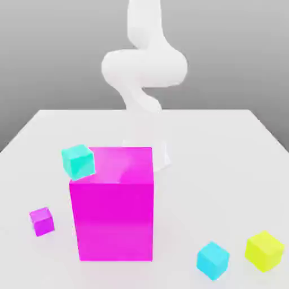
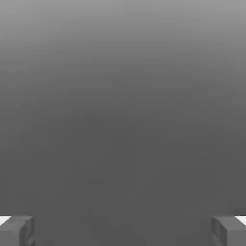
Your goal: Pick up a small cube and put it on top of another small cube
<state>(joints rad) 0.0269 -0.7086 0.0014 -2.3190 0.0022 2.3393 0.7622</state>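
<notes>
While the claw was wide open and held nothing, the small sky-blue cube sat on the white worktop, near the small yellow cube, and the small teal cube was up by the top edge of the big magenta block.

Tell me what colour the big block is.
The big block is bright magenta, clearest in the exterior view.
</notes>
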